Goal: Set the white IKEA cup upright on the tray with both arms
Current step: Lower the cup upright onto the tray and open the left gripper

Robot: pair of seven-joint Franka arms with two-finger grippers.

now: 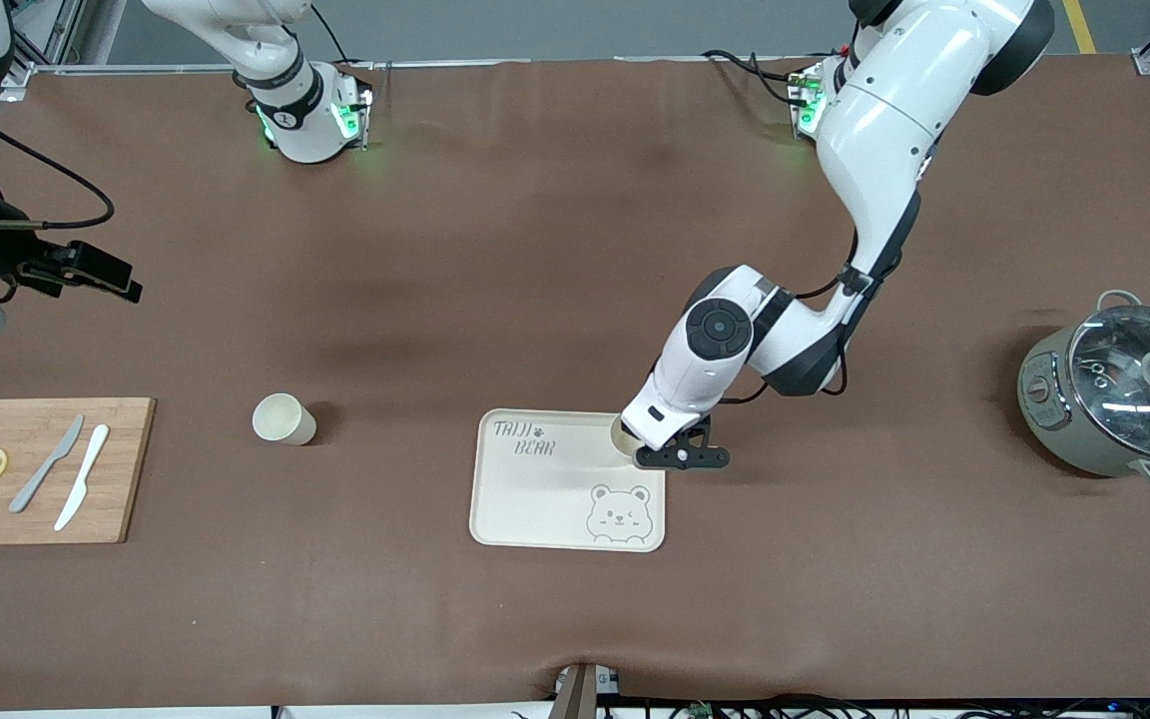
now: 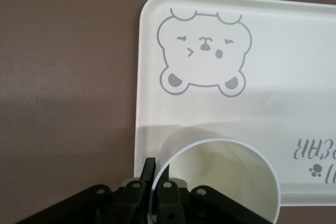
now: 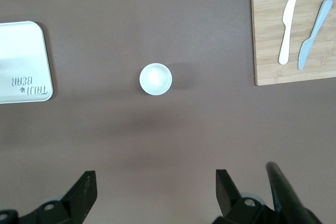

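Observation:
A white cup stands upright over the corner of the cream bear tray that lies toward the robots and the left arm's end. My left gripper is shut on its rim; in the left wrist view one finger is outside the cup's wall and one inside, above the tray. I cannot tell whether the cup touches the tray. A second white cup stands upright on the table, also in the right wrist view. My right gripper waits open and empty, high over the right arm's end.
A wooden cutting board with two knives and two lemon slices lies at the right arm's end, also in the right wrist view. A grey pot with a glass lid stands at the left arm's end.

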